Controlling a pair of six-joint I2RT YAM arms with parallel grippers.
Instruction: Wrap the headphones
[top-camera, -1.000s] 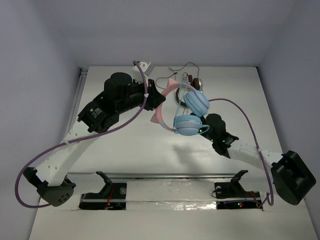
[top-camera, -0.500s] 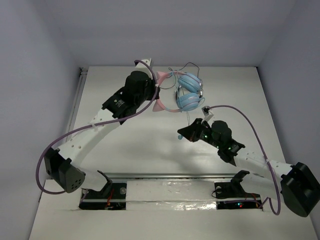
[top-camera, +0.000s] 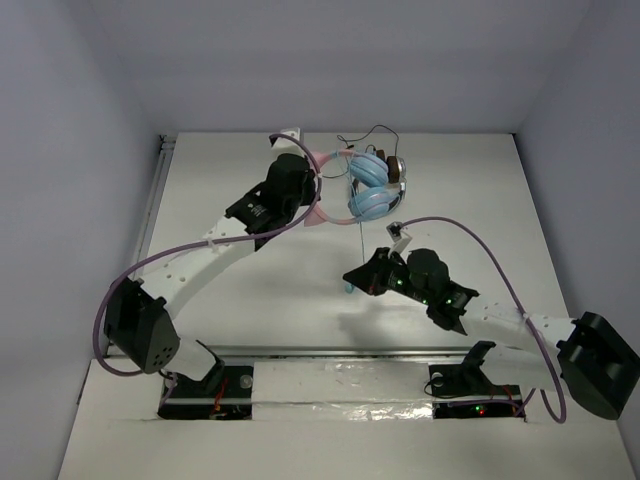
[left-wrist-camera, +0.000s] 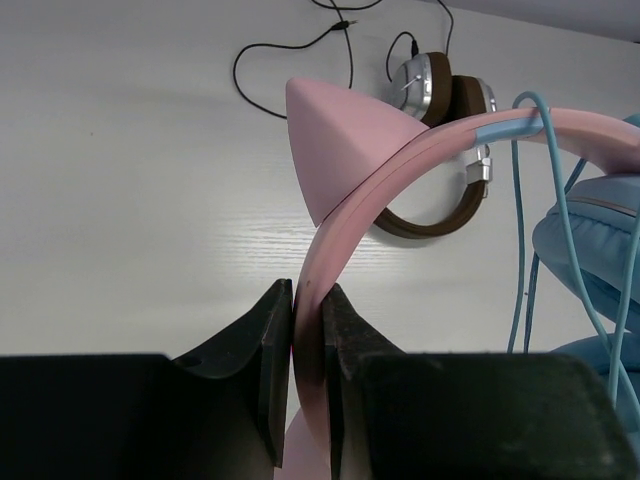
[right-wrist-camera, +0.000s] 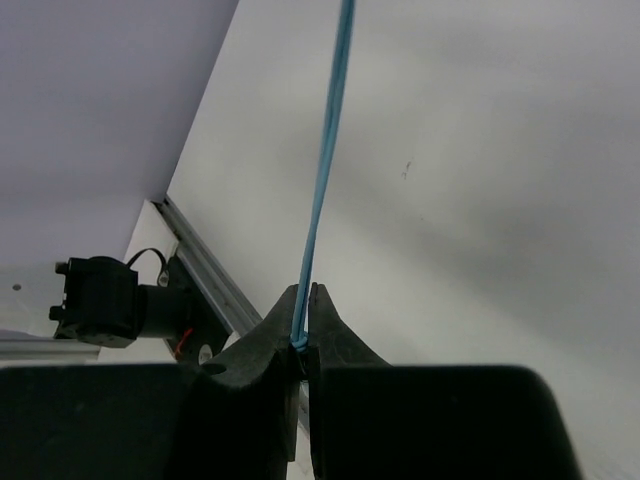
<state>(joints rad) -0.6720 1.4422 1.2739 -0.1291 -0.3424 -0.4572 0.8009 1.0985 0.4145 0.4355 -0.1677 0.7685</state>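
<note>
Over the far middle of the table (top-camera: 240, 300), the headphones (top-camera: 372, 188) are hanging. The left gripper (left-wrist-camera: 307, 305) is clamping shut on the pink headband (left-wrist-camera: 400, 165), and the right gripper (right-wrist-camera: 303, 305) is pinching the thin blue cable (right-wrist-camera: 325, 150) taut. Risk: overpulling could slip the cable or snag the brown headphones (left-wrist-camera: 440, 100) behind. The plug end is hidden and the wrap count is unclear.

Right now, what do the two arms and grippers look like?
Left arm and right arm: white links dotted with holes, bulky black joint housings, a loose purple cable along each. Left gripper and right gripper have black tapered fingers. Green lights dot the right wrist.
</note>
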